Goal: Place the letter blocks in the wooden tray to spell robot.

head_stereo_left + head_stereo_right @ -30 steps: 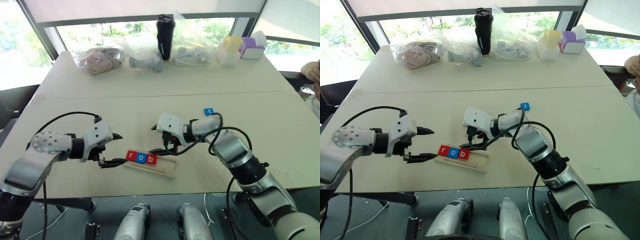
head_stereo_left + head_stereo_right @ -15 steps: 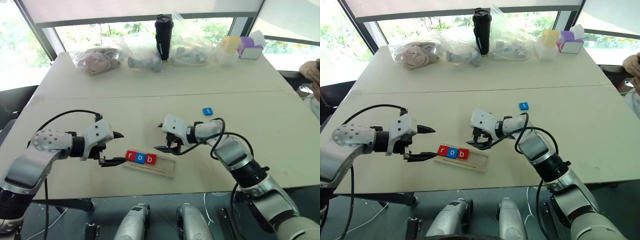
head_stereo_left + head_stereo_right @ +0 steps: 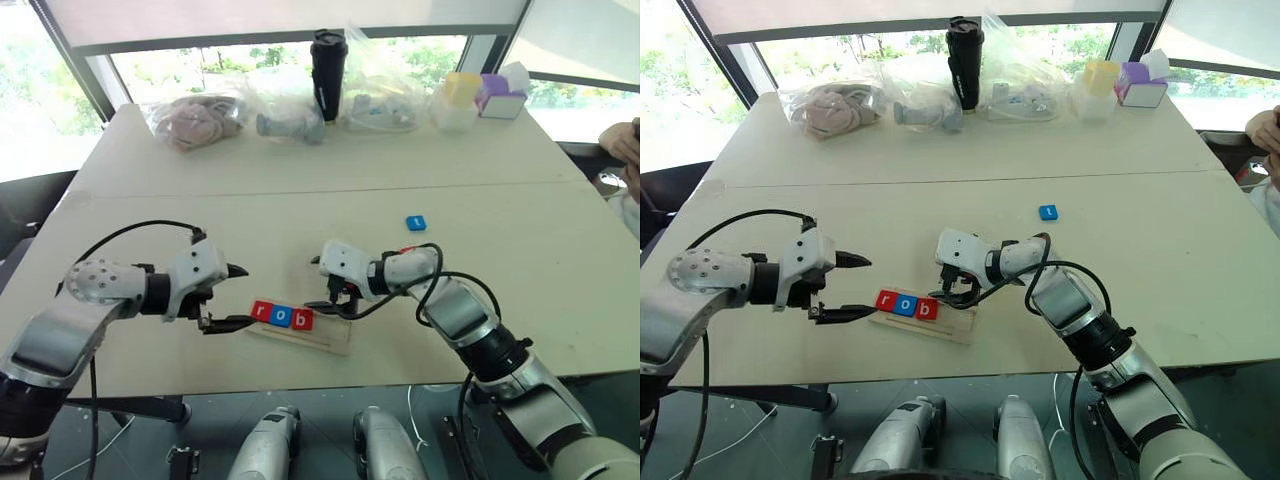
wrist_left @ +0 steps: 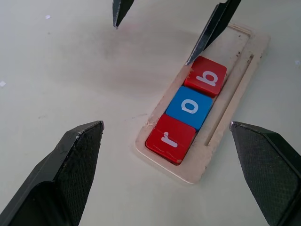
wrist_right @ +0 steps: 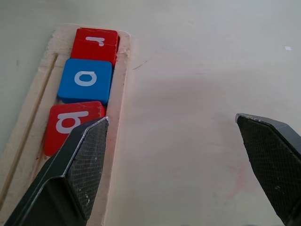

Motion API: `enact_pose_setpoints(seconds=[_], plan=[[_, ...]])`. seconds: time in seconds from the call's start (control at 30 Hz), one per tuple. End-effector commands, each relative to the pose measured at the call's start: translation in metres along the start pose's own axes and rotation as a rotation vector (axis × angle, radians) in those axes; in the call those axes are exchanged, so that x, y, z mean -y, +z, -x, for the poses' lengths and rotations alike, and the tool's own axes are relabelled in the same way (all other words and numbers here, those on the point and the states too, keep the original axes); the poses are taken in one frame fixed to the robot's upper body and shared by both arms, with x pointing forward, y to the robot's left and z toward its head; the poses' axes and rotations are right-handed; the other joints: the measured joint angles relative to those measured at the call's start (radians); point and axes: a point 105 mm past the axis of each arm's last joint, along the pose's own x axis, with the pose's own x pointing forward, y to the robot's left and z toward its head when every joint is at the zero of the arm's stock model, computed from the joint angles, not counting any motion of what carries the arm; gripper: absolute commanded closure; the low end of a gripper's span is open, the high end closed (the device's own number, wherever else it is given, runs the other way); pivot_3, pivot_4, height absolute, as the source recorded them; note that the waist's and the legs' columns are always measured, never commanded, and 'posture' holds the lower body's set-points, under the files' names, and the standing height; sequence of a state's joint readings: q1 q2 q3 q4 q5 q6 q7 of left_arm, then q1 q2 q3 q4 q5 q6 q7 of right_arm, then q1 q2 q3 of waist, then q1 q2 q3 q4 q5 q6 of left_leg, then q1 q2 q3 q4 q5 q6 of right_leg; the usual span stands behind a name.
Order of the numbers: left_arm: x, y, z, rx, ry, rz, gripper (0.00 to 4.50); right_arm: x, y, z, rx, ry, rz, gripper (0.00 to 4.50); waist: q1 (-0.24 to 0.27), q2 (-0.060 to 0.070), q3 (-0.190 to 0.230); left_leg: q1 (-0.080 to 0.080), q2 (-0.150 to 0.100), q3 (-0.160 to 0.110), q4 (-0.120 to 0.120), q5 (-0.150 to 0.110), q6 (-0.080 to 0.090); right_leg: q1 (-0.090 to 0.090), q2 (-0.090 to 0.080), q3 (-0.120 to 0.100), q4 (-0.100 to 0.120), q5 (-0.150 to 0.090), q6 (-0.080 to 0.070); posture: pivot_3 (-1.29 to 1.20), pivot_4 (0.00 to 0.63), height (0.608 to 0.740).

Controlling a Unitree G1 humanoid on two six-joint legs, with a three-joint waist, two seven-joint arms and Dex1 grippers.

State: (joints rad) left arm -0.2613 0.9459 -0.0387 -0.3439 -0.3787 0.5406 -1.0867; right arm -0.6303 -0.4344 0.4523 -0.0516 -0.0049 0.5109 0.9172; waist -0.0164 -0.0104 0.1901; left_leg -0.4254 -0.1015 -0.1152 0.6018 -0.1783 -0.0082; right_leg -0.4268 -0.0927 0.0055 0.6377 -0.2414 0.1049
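Wooden tray (image 3: 300,333) near table's front edge holds red r (image 3: 262,311), blue o (image 3: 282,316), red b (image 3: 302,319). Blue t tile (image 3: 416,223) lies well apart. Left gripper (image 3: 232,297) and right gripper (image 3: 328,286) flank the tray, both spread wide, empty.

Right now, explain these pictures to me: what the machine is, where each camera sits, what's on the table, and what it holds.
It is a humanoid robot with two arms, each ending in a two-fingered claw. Two pictures come from its head, looking down; the other two come from cameras on its wrists. On the table lies a wooden tray with three tiles in it: r, o, b. A blue tile lies apart, farther away. Bags and a dark cup stand at the far edge. The left claw and right claw are both open, holding nothing.
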Motion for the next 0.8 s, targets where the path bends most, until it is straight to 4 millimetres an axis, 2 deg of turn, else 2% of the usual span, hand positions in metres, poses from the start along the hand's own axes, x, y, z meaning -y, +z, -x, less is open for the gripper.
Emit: enact_pose_setpoints(seconds=[0.03,0.17,0.37,0.57,0.67,0.8], plan=[[-0.002,0.004,0.0,0.006,0.007,-0.025,0.0,0.006,0.008,0.005,0.021,-0.025,0.04,0.06,0.0,0.0,0.0,0.0,0.0,0.0,0.0,0.0,0.0,0.0,0.0,0.0,0.0,0.0,0.0,0.0,0.15,0.74],[-0.001,0.004,-0.001,0.007,0.007,-0.025,0.0,0.003,0.001,0.004,-0.007,-0.022,0.054,0.06,0.0,0.0,0.0,0.0,0.0,0.0,0.001,0.0,0.0,0.0,0.0,0.0,0.001,0.0,0.0,0.0,0.15,0.74],[-0.001,0.003,-0.001,0.005,0.012,-0.022,0.0,-0.015,0.003,0.002,0.01,0.047,0.044,0.06,0.0,0.0,0.0,0.0,0.0,0.0,0.003,0.0,0.0,0.0,0.0,0.0,0.003,0.0,0.0,0.0,0.15,0.74],[-0.002,0.002,-0.002,0.006,0.013,-0.022,0.0,-0.019,0.007,-0.004,0.023,0.045,0.035,0.06,0.0,0.0,0.0,0.0,0.0,0.0,0.008,0.0,0.0,0.0,-0.001,0.0,0.008,-0.001,-0.002,0.0,0.15,0.74],[-0.002,0.002,-0.002,0.006,0.013,-0.022,0.0,-0.003,0.008,0.0,0.023,-0.029,0.04,0.06,0.001,0.0,0.0,0.0,0.001,0.0,0.009,0.0,0.0,0.0,-0.001,0.001,0.009,-0.002,-0.004,0.0,0.15,0.74],[-0.002,0.002,-0.002,0.007,0.013,-0.021,0.0,0.048,0.016,0.022,0.059,-0.279,0.028,0.06,0.002,0.0,0.0,0.0,0.0,0.0,0.01,0.0,0.0,0.0,-0.001,0.001,0.009,-0.001,-0.003,0.0,0.15,0.74]])
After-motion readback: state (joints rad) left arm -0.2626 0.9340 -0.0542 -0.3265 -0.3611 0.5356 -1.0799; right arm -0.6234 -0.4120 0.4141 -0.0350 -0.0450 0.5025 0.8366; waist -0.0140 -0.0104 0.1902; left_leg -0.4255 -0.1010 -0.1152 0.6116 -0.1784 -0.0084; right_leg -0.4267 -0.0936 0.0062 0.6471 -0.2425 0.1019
